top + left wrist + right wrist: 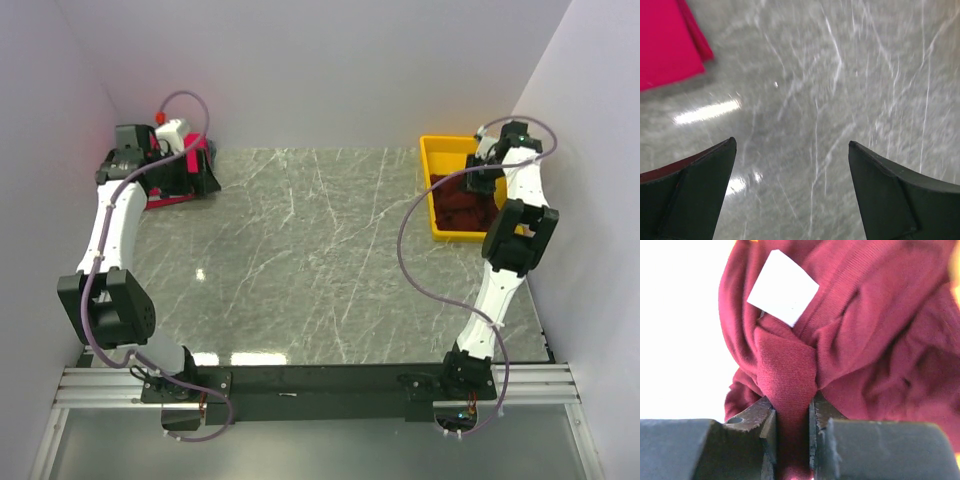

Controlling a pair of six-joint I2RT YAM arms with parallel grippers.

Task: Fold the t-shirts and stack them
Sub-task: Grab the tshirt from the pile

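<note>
The dark maroon t-shirt (465, 203) lies crumpled in the yellow tray (437, 152) at the far right. My right gripper (482, 176) is down in the tray and shut on a bunched fold of it (790, 385). A white label (783, 288) shows near its collar. The bright pinkish-red t-shirt (172, 196) lies folded at the far left of the table, mostly hidden under my left arm. A corner of it shows in the left wrist view (667, 42). My left gripper (790, 165) is open and empty, well above bare table beside that shirt.
The grey marble table (320, 260) spans the middle. Lilac walls close in on the left, back and right. A white and red part of the left gripper shows in the far left corner. The arm bases stand on a rail at the near edge.
</note>
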